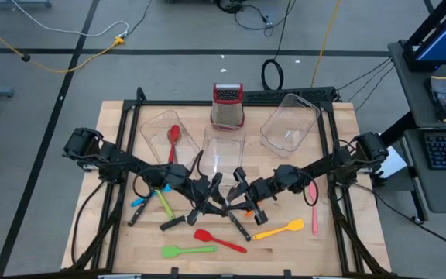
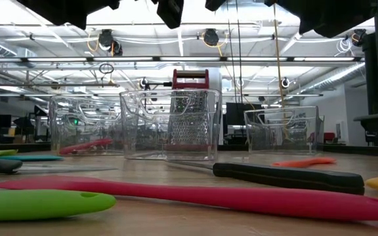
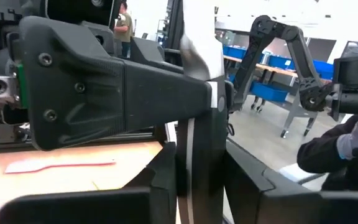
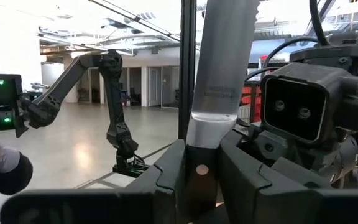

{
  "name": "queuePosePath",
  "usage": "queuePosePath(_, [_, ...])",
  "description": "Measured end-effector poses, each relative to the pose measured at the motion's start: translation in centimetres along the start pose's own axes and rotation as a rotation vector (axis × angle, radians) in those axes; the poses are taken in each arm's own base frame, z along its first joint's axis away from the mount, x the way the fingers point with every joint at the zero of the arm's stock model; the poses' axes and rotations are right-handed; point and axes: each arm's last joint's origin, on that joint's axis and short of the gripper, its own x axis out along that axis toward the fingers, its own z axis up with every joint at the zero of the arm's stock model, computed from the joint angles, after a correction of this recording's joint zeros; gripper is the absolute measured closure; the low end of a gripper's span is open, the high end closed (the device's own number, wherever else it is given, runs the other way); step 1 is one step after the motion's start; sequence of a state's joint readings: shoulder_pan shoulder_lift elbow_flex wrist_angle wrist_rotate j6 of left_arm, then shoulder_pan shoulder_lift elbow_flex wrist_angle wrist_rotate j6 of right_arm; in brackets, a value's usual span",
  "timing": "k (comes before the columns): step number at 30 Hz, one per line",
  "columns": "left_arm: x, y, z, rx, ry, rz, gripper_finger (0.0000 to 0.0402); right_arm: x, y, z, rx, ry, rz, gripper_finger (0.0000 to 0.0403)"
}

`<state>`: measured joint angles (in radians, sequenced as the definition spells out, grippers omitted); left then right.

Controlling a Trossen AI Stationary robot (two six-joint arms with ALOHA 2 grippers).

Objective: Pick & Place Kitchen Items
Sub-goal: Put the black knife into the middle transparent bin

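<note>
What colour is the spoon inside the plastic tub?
Red. The spoon lies in the left tub, clearest in the high view.

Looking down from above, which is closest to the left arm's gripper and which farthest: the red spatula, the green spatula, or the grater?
From the left gripper, in the high view:
1. Red spatula, just toward the table's front edge.
2. Green spatula, farther front, near the edge.
3. Grater, at the far back.

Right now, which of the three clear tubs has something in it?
The left clear tub holds a red spoon. The middle tub and the right tub look empty.
</note>
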<state>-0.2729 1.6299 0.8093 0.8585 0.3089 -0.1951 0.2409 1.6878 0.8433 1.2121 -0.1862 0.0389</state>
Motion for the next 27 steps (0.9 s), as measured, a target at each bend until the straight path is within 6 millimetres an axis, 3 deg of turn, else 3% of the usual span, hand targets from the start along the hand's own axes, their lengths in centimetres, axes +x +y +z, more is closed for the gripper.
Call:
queuePosePath(4, [0.0,0.1,-0.4,-0.033,0.039,0.001,0.0319,0.0,0.1,-0.5,0.013,0.049,0.002,0.0332])
queuePosePath(9, [-0.1,0.3,-1.0,-0.095,0.098,0.037,0.0319,-0.1,0.0,-1.3,0.101,0.129,-0.009,0.0274])
queuePosePath(13, [-0.2,0.5,-1.7,-0.146,0.164,0.125,0.0319,-0.3,0.0,-2.3,0.197,0.239,-0.035,0.0252])
queuePosePath(21, [-0.8,1.6,-2.5,-0.241,0.219,0.299,0.0319,-1.6,0.0,-3.9,0.343,0.394,-0.097,0.0260])
queuePosePath(27, [-1.0,2.2,-2.3,-0.262,0.205,0.334,0.0319,-3.6,0.4,-3.7,0.393,0.420,-0.112,0.0268])
